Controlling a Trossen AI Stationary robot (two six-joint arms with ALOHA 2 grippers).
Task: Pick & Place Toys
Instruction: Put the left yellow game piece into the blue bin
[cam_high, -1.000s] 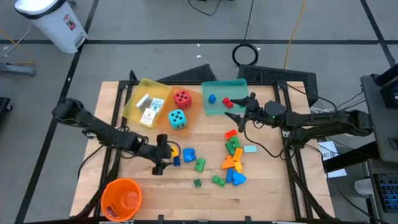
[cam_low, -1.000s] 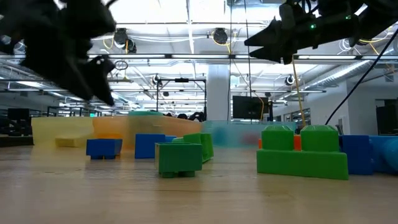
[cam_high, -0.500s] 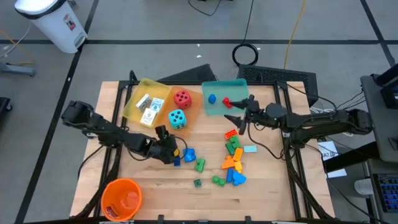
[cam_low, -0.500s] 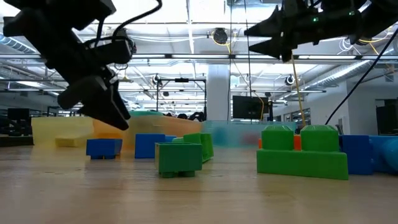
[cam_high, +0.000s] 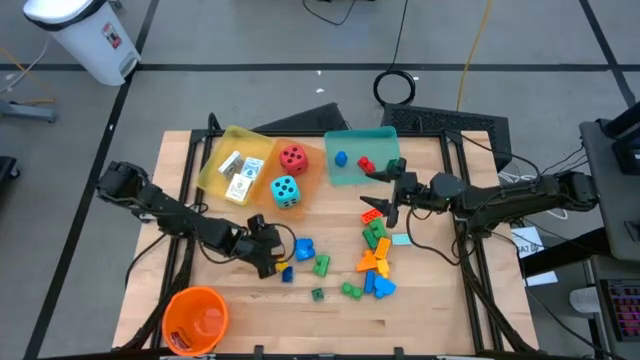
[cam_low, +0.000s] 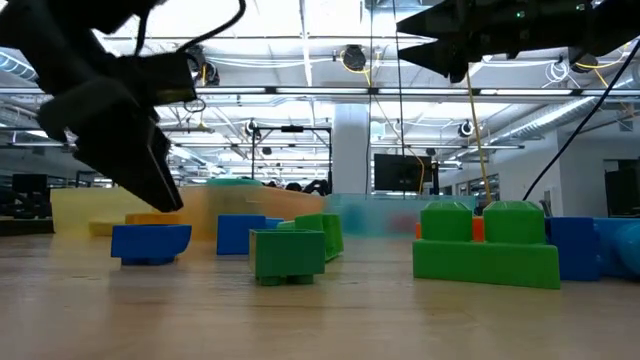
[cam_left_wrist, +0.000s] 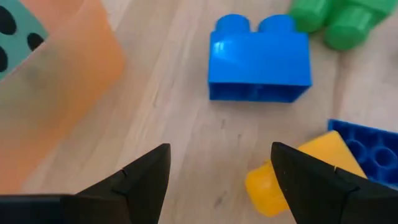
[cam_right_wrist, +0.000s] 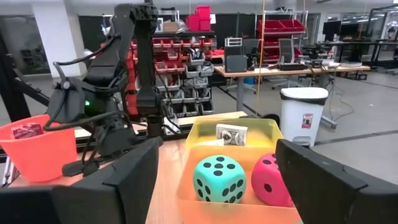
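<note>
The left gripper (cam_high: 275, 256) hung low with jaws apart, empty, just beside a yellow brick (cam_left_wrist: 298, 174) and near a blue brick (cam_left_wrist: 259, 59), both on the table (cam_high: 250, 310). The right gripper (cam_high: 385, 198) was open and empty, raised beside the teal tray (cam_high: 385, 140). Both dice (cam_high: 290, 172) sat in the orange tray (cam_high: 312, 172) left of the teal tray.

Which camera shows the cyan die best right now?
Right wrist view: the cyan die faces the camera, beside the red die. High view shows it small from above. Left wrist view catches only a corner. Low view shows only its top edge.
</note>
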